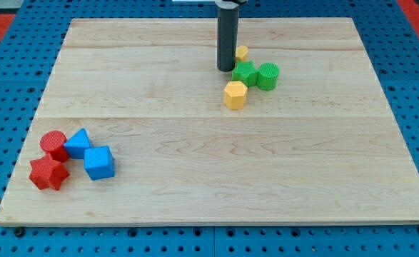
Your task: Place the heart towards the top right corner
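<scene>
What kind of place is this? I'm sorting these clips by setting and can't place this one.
Probably a robotics lab bench. A wooden board lies on a blue perforated base, small coloured blocks such as the blue cube are scattered on it, and my tip stands beside the green blocks.

A: Place type?
B: Lab bench, robot test rig. Pale wooden board (209,164) on blue perforated mounting panel (409,78), red pegboard at the corners behind my tip (226,69).
A: Anything else?
B: Small coloured blocks only.
</scene>
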Robot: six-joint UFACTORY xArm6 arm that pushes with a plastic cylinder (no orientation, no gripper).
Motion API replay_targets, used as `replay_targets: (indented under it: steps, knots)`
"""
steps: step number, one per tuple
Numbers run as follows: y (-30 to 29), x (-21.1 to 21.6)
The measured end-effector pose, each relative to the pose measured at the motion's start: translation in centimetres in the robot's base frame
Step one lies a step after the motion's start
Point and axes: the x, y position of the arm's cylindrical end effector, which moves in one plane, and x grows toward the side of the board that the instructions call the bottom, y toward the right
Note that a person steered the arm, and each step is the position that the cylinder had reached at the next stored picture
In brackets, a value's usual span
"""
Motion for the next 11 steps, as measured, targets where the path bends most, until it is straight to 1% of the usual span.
replay_targets:
  steps: [1, 3, 5, 9, 10, 11]
  knots:
    - [0.0, -1.5]
    - [1.9, -3.4]
    - [5.3, -6.5]
    - [16.4, -6.3]
    - [17.8, -5.9]
    - [17.9, -5.9]
